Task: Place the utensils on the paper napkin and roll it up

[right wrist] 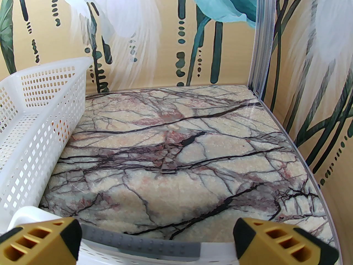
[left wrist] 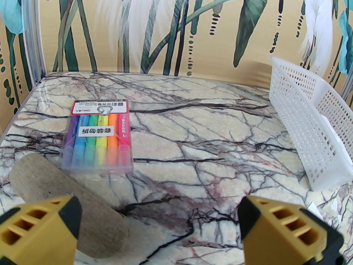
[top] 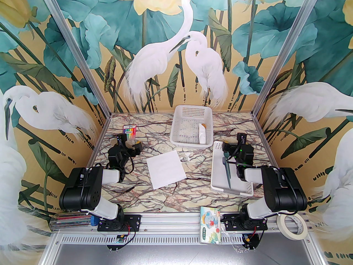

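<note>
Overhead view of a marble-patterned table [top: 193, 203] inside a booth with heron murals. The paper napkin [top: 165, 170] lies flat and bare at the centre of the frame, turned slightly askew. The utensils [top: 227, 172], dark teal, lie together lengthwise in a white basket [top: 214, 175] right of centre, well apart from the napkin. Fork and spoon are hard to tell apart at this size. The right gripper [right wrist: 157, 230] hangs at the far end of that basket, its fingers spread wide and holding nothing. The left gripper [left wrist: 160, 217], left of centre, is likewise spread and empty, facing a pack of coloured markers [left wrist: 98, 137]. A second white basket [top: 190, 144] at upper centre holds a paper-wrapped, orange-tipped utensil [top: 202, 132], which is no part of the job. Nothing lies on the napkin yet, so the step in hand appears to be the first pick-up. The right arm is probably best placed for it. It should come straight down inside the basket walls and close across a slim handle near its middle, taking one piece at a time if they overlap. Each piece is best laid near one edge of the napkin and parallel to it, leaving paper to roll. The thin sheet may slide, so the left gripper could pin a corner.
</note>
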`<state>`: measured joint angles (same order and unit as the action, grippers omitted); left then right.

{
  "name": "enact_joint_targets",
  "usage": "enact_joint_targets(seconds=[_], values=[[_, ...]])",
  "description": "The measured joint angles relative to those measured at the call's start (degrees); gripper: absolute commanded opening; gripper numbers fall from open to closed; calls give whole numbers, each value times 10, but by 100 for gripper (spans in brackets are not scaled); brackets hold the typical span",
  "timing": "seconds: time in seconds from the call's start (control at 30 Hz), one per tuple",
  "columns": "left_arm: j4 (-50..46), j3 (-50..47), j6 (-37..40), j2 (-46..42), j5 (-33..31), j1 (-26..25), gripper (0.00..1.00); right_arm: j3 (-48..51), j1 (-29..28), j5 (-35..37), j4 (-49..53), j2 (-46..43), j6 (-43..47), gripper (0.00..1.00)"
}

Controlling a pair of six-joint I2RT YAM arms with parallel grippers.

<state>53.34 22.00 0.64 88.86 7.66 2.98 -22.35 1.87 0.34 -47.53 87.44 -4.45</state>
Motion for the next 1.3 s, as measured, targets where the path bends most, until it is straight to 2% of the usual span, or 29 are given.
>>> enact_joint_targets(seconds=[0.83,0.97,1.1,1.2,1.3], values=[[0,0,-5,0,-6,0,99,-6,0,2,21,-6,0,99],[-19,-2,-11,-24,-24,0,100,-21,0,2,98,-72,-1,99],[-80,-2,-15,-117,-33,0,99,-45,0,3,184,-172,-10,99],[-171,26,-47,-198,-41,0,99,-61,0,2,251,-253,-37,99],[-298,101,-109,-249,-29,0,100,-80,0,-3,329,-324,-79,99]])
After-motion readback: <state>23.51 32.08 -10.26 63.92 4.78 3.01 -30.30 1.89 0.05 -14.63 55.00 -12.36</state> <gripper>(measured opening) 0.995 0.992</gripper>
